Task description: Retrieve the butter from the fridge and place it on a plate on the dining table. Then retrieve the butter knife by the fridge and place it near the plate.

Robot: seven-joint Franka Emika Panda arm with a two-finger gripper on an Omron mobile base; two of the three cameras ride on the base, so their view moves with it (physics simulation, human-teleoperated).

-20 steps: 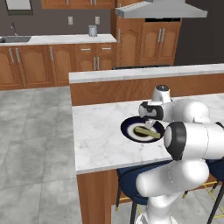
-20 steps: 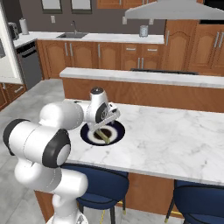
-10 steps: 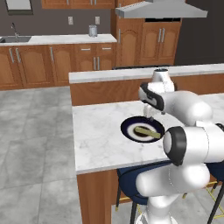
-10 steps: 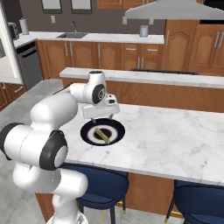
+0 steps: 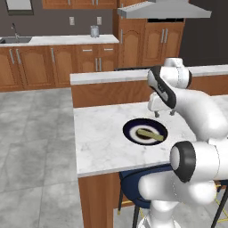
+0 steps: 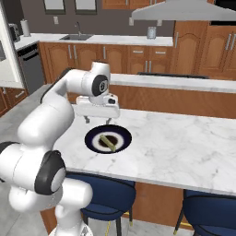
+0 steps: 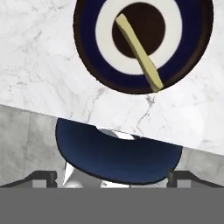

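Butter (image 7: 139, 51) counts as one stick, lying slantwise on the one plate (image 7: 87, 65), from the dark centre out over the white ring to the navy rim. Both base views show that single plate (image 5: 132, 128) (image 6: 94, 139) on the dining table (image 5: 100, 142) (image 6: 184, 143), near its front edge, with the stick (image 5: 149, 134) (image 6: 109, 141) across it.

One gripper (image 5: 163, 113) (image 6: 97, 120) hangs above the table just behind the plate, touching nothing. Its jaws stand wide apart and empty; in the right base view two short dark fingers (image 6: 86, 120) point down from the ends of the pale hand block, clear of the marble. In the left base view the robot's own forearm covers part of that hand, so only its lower part and the finger stubs show beneath it.

Stools: two blue seats (image 6: 99, 196) show in the right base view, one of them cut off by the right edge. In the left base view one seat (image 5: 133, 189) is mostly hidden behind the robot's body. The hand view shows one seat (image 7: 118, 153) below the table edge, with grey floor beside it.

Further back stand a raised wooden ledge with a white top (image 5: 107, 84), a row of wooden cabinets (image 5: 58, 62), one sink tap (image 6: 78, 30) and one small metal pot (image 5: 94, 31) on the counter. The plate's top is cut off by the hand view's upper edge.
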